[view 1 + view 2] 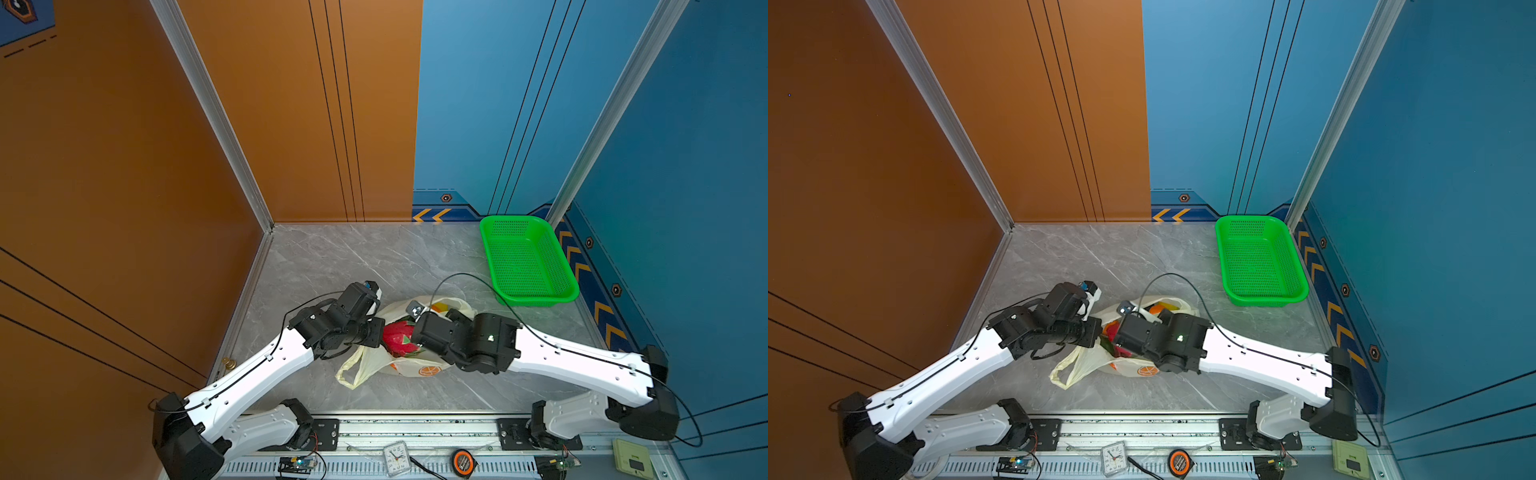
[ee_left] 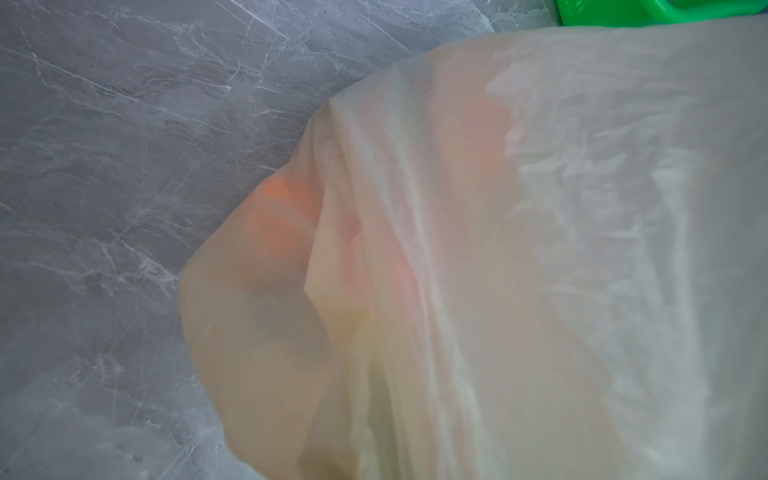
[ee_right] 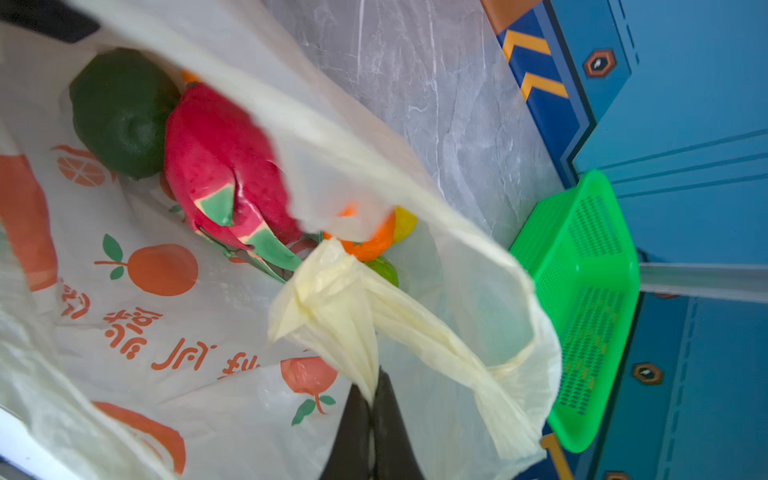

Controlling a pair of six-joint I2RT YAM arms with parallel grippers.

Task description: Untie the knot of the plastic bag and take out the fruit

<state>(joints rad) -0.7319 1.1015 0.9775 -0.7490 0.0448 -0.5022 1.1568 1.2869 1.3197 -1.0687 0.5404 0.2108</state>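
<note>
Grey marble worktop (image 1: 332, 257) carries the open-mouthed plastic bag (image 1: 415, 368): the right gripper (image 3: 372, 399) is clamped on its handle strap (image 3: 332, 307), the dragon fruit (image 3: 216, 166) ahead, long axis pointing roughly back at its tips; the left gripper (image 1: 376, 332), closed, sits just beside.

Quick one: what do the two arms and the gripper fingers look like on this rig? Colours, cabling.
The left arm and right arm match: white moulded link shells with black joint and wrist housings. A thin black cable runs clipped along each arm and loops free near the wrist. The right gripper, seen in the right wrist view, has black tapered fingers.
</note>
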